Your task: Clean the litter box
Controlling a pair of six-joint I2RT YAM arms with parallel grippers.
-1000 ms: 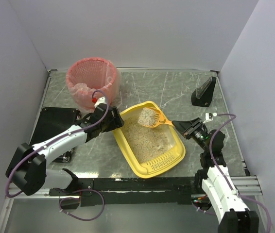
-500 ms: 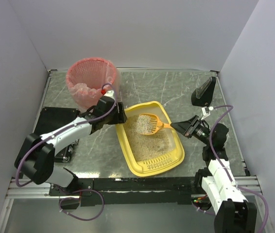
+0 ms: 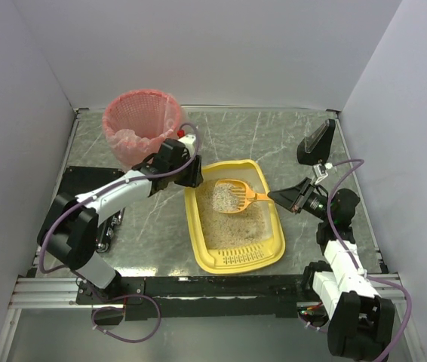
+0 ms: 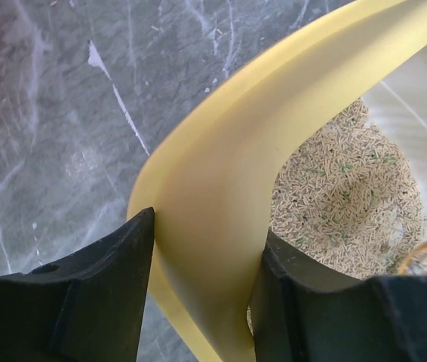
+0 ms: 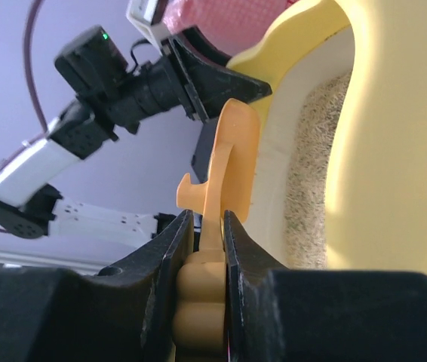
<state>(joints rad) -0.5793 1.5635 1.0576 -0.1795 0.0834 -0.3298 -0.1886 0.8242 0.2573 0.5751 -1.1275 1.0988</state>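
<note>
The yellow litter box [image 3: 232, 262] lies mid-table with beige litter inside. My left gripper [image 3: 195, 175] is at its far left corner. In the left wrist view the gripper [image 4: 207, 226] straddles the yellow rim [image 4: 221, 173], one black finger pressed on each side, so it is shut on the rim. My right gripper [image 3: 280, 197] is shut on the handle of the orange slotted scoop [image 3: 236, 194], whose blade is held above the litter at the box's far end. The right wrist view shows that gripper [image 5: 207, 219] clamping the scoop handle [image 5: 198, 302], with the box wall [image 5: 394, 151] alongside.
A pink-lined round basket [image 3: 142, 124] stands at the back left, just behind the left gripper. A black wedge-shaped stand [image 3: 317, 143] sits at the back right. A black mat [image 3: 85, 192] lies under the left arm. White walls enclose the table on three sides.
My left gripper has moved right to the box's far corner and narrowed onto the rim. The box has swung straighter. The scoop has stayed raised over the litter.
</note>
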